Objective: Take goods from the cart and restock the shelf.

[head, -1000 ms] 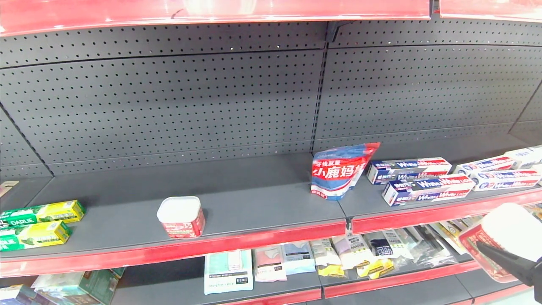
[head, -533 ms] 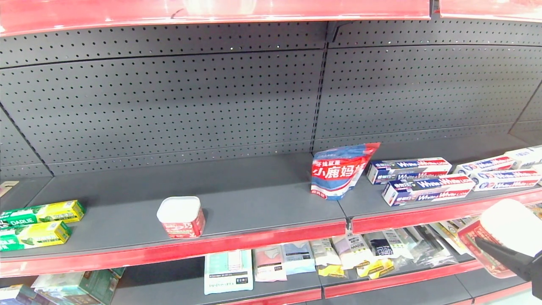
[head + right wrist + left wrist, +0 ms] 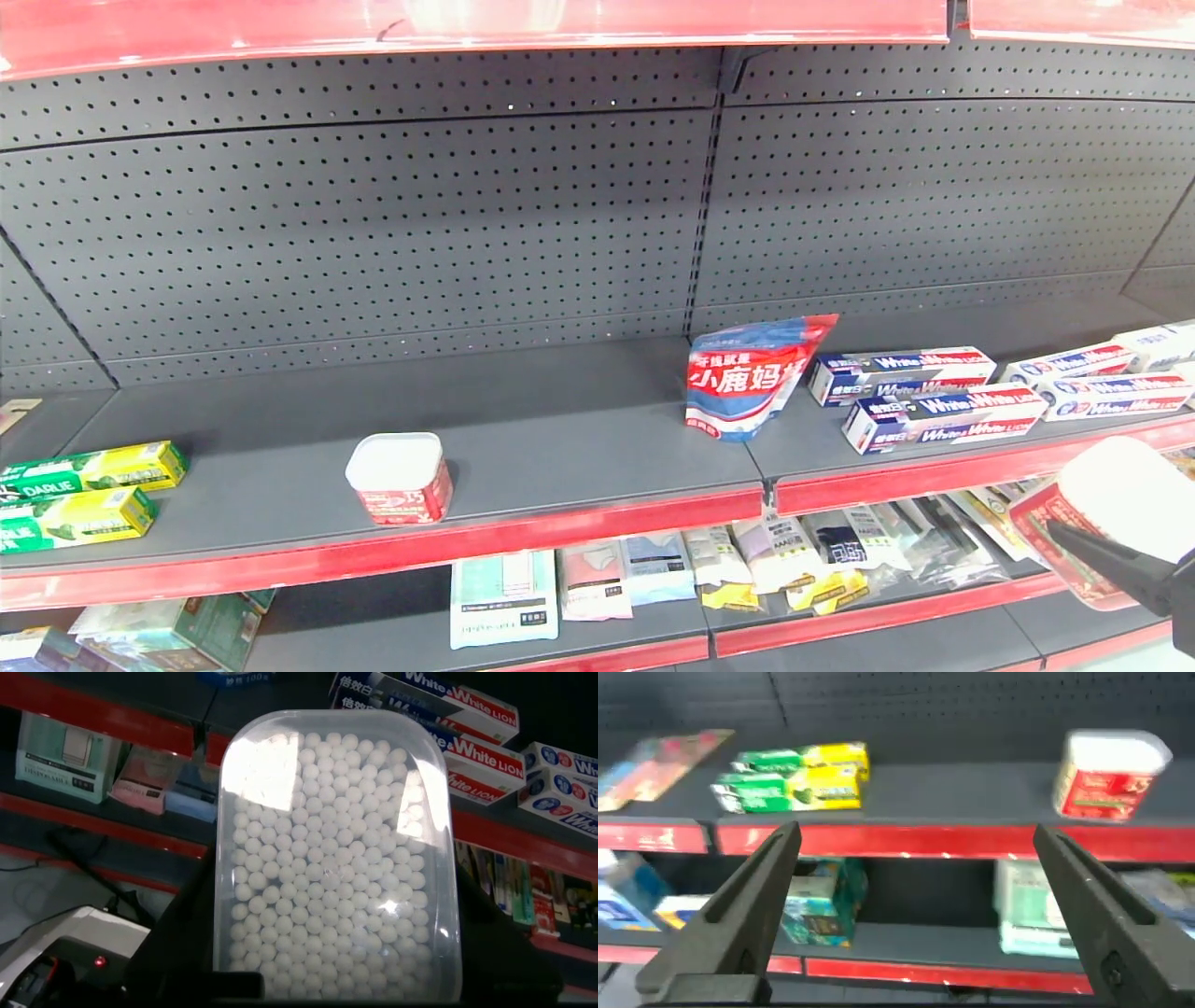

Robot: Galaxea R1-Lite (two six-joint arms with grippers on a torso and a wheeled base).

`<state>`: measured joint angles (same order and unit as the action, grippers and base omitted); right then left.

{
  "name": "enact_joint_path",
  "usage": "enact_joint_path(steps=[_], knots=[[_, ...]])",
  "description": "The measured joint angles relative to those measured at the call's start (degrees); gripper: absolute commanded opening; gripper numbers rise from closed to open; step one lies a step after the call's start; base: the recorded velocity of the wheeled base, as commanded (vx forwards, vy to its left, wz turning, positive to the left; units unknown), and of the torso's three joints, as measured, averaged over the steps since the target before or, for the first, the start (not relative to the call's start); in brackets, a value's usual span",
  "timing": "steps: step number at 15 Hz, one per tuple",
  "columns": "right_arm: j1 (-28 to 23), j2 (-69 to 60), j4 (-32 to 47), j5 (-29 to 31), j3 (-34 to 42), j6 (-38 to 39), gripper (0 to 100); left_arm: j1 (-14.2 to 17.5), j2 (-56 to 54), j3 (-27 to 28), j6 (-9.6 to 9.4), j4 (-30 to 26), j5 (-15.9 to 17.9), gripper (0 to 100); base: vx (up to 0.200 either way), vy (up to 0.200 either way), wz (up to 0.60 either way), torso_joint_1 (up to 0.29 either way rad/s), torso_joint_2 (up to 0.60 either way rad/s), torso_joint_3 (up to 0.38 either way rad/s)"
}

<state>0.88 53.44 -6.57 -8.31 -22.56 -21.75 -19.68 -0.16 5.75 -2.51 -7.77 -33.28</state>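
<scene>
- Fingers (image 3: pixel 1106 558) of the right gripper (image 3: pixel 336 966) pinch a tub (image 3: pixel 1116 509) between them. Its red label shows in the head view, and small white balls packed inside show through its clear face in the right wrist view.
- That tub hangs in the air before the right end of the shelf (image 3: pixel 560 439), lower than the shelf's red front edge.
- The left gripper (image 3: pixel 915 910) is spread wide and empty, facing the shelf's front edge.
- On the shelf a second tub (image 3: pixel 400 478) stands upright near the front, left of centre.
- Green and yellow boxes (image 3: pixel 79 490) lie at the far left.
- A blue and red pouch (image 3: pixel 752 378) stands right of centre, just beside the white toothpaste boxes (image 3: pixel 943 401).
- Packets (image 3: pixel 747 555) lie in a row on the lower shelf (image 3: pixel 373 621).
</scene>
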Motion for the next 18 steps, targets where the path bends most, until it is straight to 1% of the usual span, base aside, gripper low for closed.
enact_joint_path(steps=[1, 2, 3, 4, 5, 6, 7, 8, 9, 10, 14, 15, 16, 17, 18], knots=[[0.0, 0.2, 0.0, 0.0, 0.0, -0.1, 0, -0.1, 0.0, -0.7, 0.73, 0.4, 1.6, 100, 0.0, 0.0, 0.0, 0.0, 0.0, 0.0], [0.0, 0.4, -0.1, 0.0, 0.0, -0.1, 0, -0.2, 0.0, -1.0, 0.93, 1.0, 5.4, 100, 0.0, 0.0, 0.0, 0.0, 0.0, 0.0], [0.0, 0.6, -0.1, 0.0, 0.0, 0.0, 0, -0.3, 0.0, -1.3, 0.96, 1.3, 8.6, 100, 0.0, 0.0, 0.0, 0.0, 0.0, 0.0], [0.0, 0.7, -0.1, 0.0, 0.2, 0.0, 0, -0.3, 0.0, -1.6, -0.06, 2.0, 11.2, 100, 0.0, 0.0, 0.0, 0.0, 0.0, 0.0], [0.0, 0.7, -0.1, 0.0, 0.4, -0.1, 0, -0.3, 0.0, -1.7, -1.91, 2.3, 12.0, 100, 0.0, 0.0, 0.0, 0.0, 0.0, 0.0], [0.0, 0.7, -0.1, 0.0, 0.4, -0.2, 0, -0.2, 0.0, -1.8, -1.89, 2.4, 11.9, 100, 0.0, 0.0, 0.0, 0.0, 0.0, 0.0], [0.0, 0.8, -0.1, 0.0, 0.3, -0.3, 0, 0.3, 0.0, -1.8, -1.04, 2.4, 11.5, 100, 0.0, 0.0, 0.0, 0.0, 0.0, 0.0], [0.0, 0.9, -0.1, 0.0, 0.2, -0.3, 0, 0.9, 0.0, -1.9, -0.2, 2.4, 9.9, 100, 0.0, 0.0, 0.0, 0.0, 0.0, 0.0], [0.0, 0.9, -0.1, 0.0, 0.1, -0.3, 0, 1.4, 0.1, -1.9, 0.38, 2.4, 6.1, 100, 0.0, 0.0, 0.0, 0.0, 0.0, 0.0], [0.0, 0.9, -0.1, 0.0, 0.1, -0.2, 0, 1.8, 0.5, -1.9, 0.57, 2.3, 4.1, 100, 0.0, 0.0, 0.0, 0.0, 0.0, 0.0], [0.0, 0.8, -0.1, 0.0, 0.2, -0.1, 0, 4.6, 3.7, -1.8, 0.74, 2.1, 1.8, 100, 0.0, 0.0, 0.0, 0.0, 0.0, 0.0], [-0.1, 0.7, 0.0, 0.0, 0.4, -0.1, 0, 7.1, 4.3, -1.8, 0.77, 2.1, 1.6, 100, 0.0, 0.0, 0.0, 0.0, 0.0, 0.0], [-0.1, 0.7, -0.1, 0.0, 0.4, 0.0, 0, 10.9, 4.6, -1.7, 0.85, 2.1, 1.6, 100, 0.0, 0.0, 0.0, 0.0, 0.0, 0.0], [-0.1, 0.6, -0.1, 0.0, 0.5, 0.0, 0, 14.9, 4.6, -1.7, 0.93, 2.1, 2.3, 100, 0.0, 0.0, 0.0, 0.0, 0.0, 0.0], [-0.1, 0.6, 0.0, 0.1, 0.5, 0.0, 0, 17.6, 4.2, -1.7, 0.88, 2.1, 4.4, 100, 0.0, 0.0, 0.0, 0.0, 0.0, 0.0]])
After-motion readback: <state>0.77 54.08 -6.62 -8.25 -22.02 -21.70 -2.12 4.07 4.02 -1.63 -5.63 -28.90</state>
